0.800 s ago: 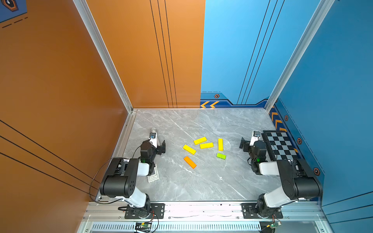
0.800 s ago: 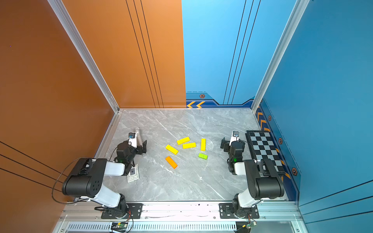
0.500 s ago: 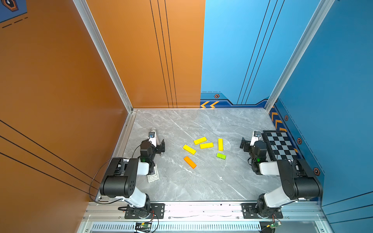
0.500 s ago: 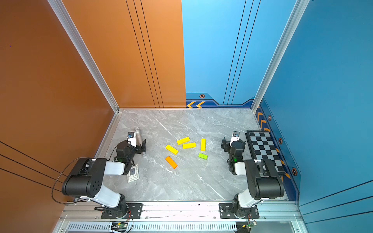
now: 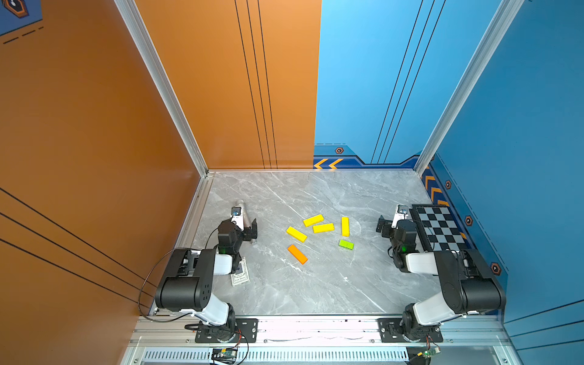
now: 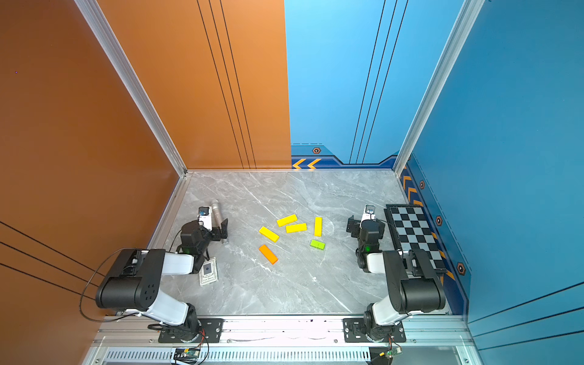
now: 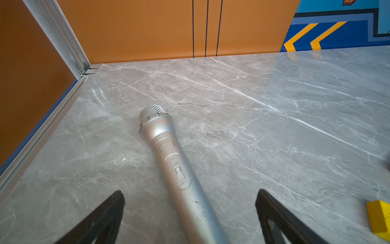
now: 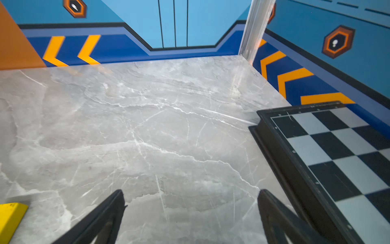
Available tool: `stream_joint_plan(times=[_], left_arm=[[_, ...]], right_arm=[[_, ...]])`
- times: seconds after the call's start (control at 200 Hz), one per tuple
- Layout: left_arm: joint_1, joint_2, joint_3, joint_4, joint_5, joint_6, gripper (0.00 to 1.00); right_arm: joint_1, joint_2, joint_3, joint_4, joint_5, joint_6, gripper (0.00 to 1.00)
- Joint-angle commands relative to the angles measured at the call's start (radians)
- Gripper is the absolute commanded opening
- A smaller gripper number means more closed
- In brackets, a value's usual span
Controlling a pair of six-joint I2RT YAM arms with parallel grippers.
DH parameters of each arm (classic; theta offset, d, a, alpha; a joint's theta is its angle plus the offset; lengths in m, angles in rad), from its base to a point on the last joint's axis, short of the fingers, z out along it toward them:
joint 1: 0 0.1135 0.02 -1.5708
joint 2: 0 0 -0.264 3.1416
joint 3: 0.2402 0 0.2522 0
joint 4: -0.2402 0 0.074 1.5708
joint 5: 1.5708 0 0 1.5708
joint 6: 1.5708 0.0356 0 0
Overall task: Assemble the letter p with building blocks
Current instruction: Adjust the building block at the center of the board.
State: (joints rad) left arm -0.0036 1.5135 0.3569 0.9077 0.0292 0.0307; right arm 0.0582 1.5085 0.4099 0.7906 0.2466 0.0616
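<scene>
Several yellow building blocks lie loose mid-table in both top views: (image 5: 313,220), (image 5: 323,228), (image 5: 345,226), (image 5: 296,234). An orange block (image 5: 297,253) and a shorter lime green block (image 5: 346,244) lie just nearer the front; they also show as the orange (image 6: 268,254) and the green (image 6: 317,244). No letter p stands assembled; the blocks are scattered. My left gripper (image 5: 244,228) (image 7: 190,194) is open at the table's left, far from the blocks. My right gripper (image 5: 393,222) (image 8: 190,194) is open over bare table at the right. Each wrist view catches one yellow block's corner: (image 7: 379,219), (image 8: 10,219).
A silver microphone (image 7: 168,152) lies on the table between the open left jaws, untouched by either. A black-and-white chequered board (image 5: 441,227) (image 8: 337,158) sits by the right wall, close beside my right gripper. A small card (image 5: 240,276) lies under the left arm. Walls enclose three sides.
</scene>
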Motion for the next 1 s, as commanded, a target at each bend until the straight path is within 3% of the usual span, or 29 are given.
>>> stream_joint_plan(times=[0.0,0.205,0.31,0.435,0.551,0.661,0.806,0.996], left_arm=[[-0.019,-0.082,0.035,-0.105,-0.082,0.006,0.99],[-0.139,-0.209,0.070,-0.246,-0.290,0.056,0.99],[-0.230,-0.301,0.078,-0.278,-0.324,0.071,0.99],[-0.432,-0.323,0.191,-0.439,-0.453,0.162,0.99],[-0.579,-0.271,0.314,-0.616,-0.531,0.142,0.99],[-0.670,-0.204,0.379,-0.701,-0.593,0.073,0.99],[-0.684,-0.078,0.492,-0.811,-0.539,-0.095,0.99],[-0.696,0.123,0.714,-0.991,-0.486,-0.160,0.99]], right_arm=[[0.023,-0.054,0.093,-0.185,0.113,0.011,1.00],[0.147,-0.157,0.095,-0.204,0.253,-0.085,1.00],[0.186,-0.287,0.101,-0.260,0.164,-0.077,1.00],[0.191,-0.363,0.192,-0.454,0.072,0.040,1.00],[0.217,-0.382,0.276,-0.687,0.007,0.133,1.00],[0.273,-0.429,0.241,-0.751,-0.016,0.180,1.00],[0.329,-0.489,0.195,-0.782,-0.031,0.223,1.00],[0.409,-0.560,0.127,-0.789,-0.060,0.235,1.00]])
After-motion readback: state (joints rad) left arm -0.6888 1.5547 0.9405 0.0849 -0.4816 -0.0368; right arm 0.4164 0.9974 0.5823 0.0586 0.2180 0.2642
